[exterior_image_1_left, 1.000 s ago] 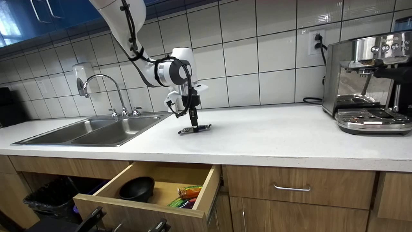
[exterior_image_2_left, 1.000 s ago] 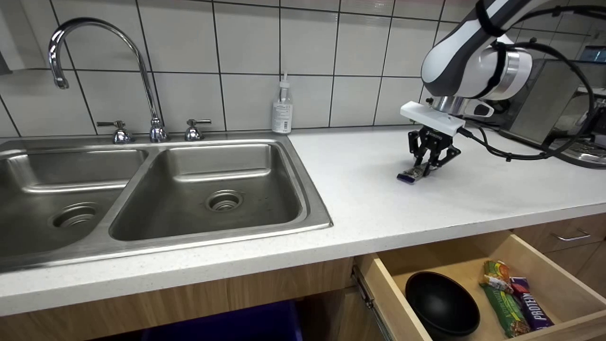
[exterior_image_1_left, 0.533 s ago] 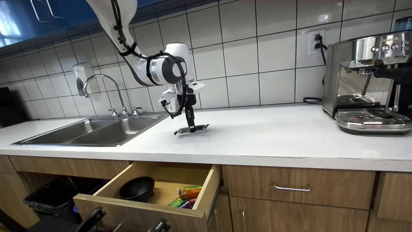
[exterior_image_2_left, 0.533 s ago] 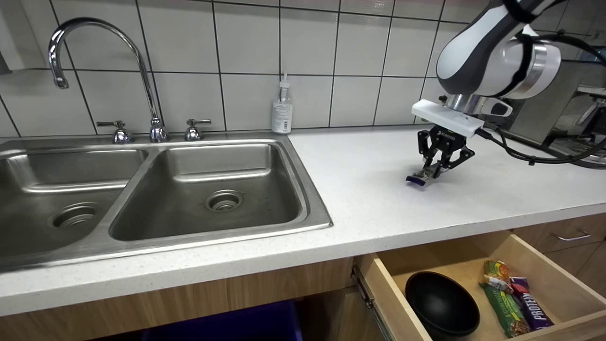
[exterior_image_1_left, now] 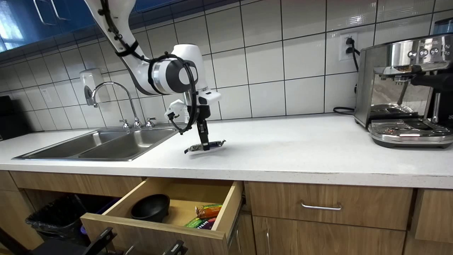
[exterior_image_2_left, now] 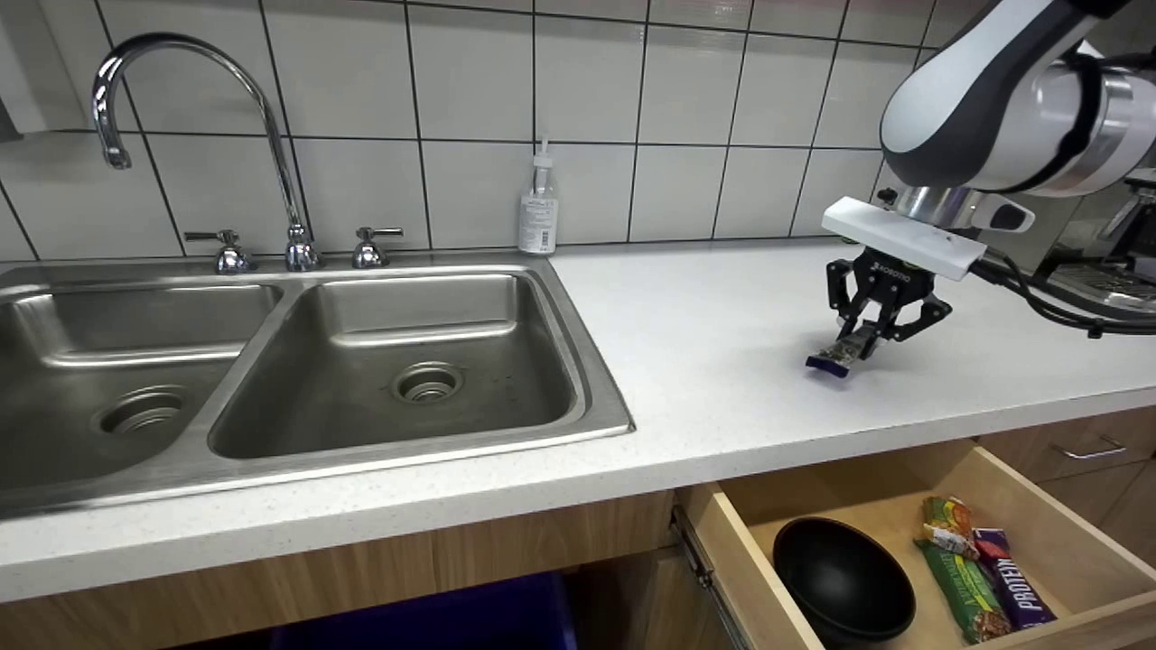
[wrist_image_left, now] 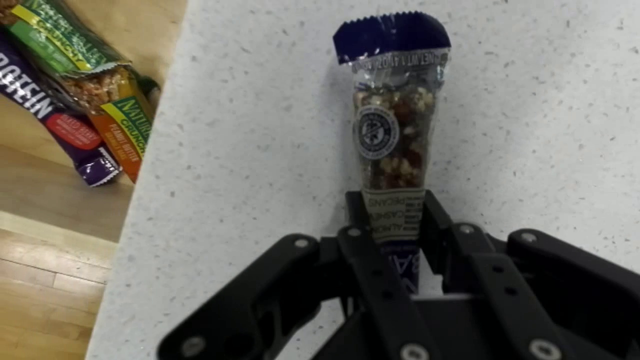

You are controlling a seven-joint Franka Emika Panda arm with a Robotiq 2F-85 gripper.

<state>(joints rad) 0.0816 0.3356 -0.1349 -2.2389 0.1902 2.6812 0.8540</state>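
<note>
My gripper (wrist_image_left: 395,212) is shut on the long sides of a clear-wrapped nut bar (wrist_image_left: 397,130) with dark blue ends. In both exterior views the gripper (exterior_image_1_left: 205,146) (exterior_image_2_left: 858,336) points down over the white counter. The bar (exterior_image_1_left: 216,144) (exterior_image_2_left: 833,359) lies across the fingers, slightly tilted, with a faint shadow under it; it seems just above the counter. An open wooden drawer (exterior_image_2_left: 768,582) below holds a black bowl (exterior_image_2_left: 844,578), a green-wrapped bar (exterior_image_2_left: 959,587), a purple protein bar (exterior_image_2_left: 1013,582) and an orange-wrapped bar (exterior_image_2_left: 948,522).
A double steel sink (exterior_image_2_left: 601,402) with a faucet (exterior_image_2_left: 271,117) is set in the counter. A clear bottle (exterior_image_2_left: 539,212) stands by the wall. A coffee machine (exterior_image_1_left: 400,85) stands at the far end. A lined bin (exterior_image_1_left: 58,219) and black chair-like arms (exterior_image_1_left: 101,241) are near the drawer.
The gripper has carried the bar toward the counter's front edge, leftward in one exterior view and rightward in another. The drawer and its contents have not moved.
</note>
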